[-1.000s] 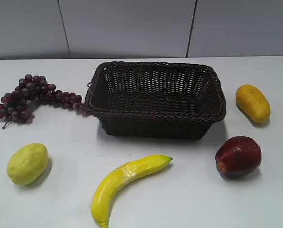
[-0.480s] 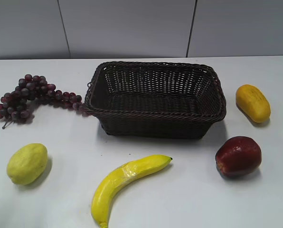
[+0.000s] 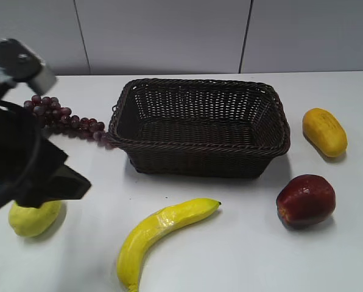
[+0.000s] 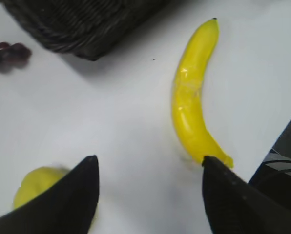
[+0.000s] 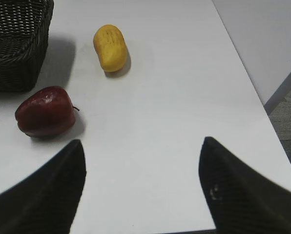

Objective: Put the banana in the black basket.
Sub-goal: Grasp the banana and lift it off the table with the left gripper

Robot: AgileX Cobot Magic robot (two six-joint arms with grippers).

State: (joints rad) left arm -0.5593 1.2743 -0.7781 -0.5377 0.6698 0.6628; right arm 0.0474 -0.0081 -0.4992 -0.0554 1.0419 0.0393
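Note:
The banana lies on the white table in front of the black basket, its dark tip pointing toward the basket. It also shows in the left wrist view, with a corner of the basket at the top. My left gripper is open and empty, above the table between the banana's stem end and a yellow-green fruit; its arm shows at the left of the exterior view. My right gripper is open and empty over bare table, and does not show in the exterior view.
A yellow-green lemon-like fruit lies partly under the left arm. Purple grapes lie left of the basket. A red apple and a stubby yellow-orange fruit lie to the right. The table's right edge is near.
The left arm has come into the exterior view from the left, covering part of the grapes and the yellow-green fruit. The fruits and basket have not moved.

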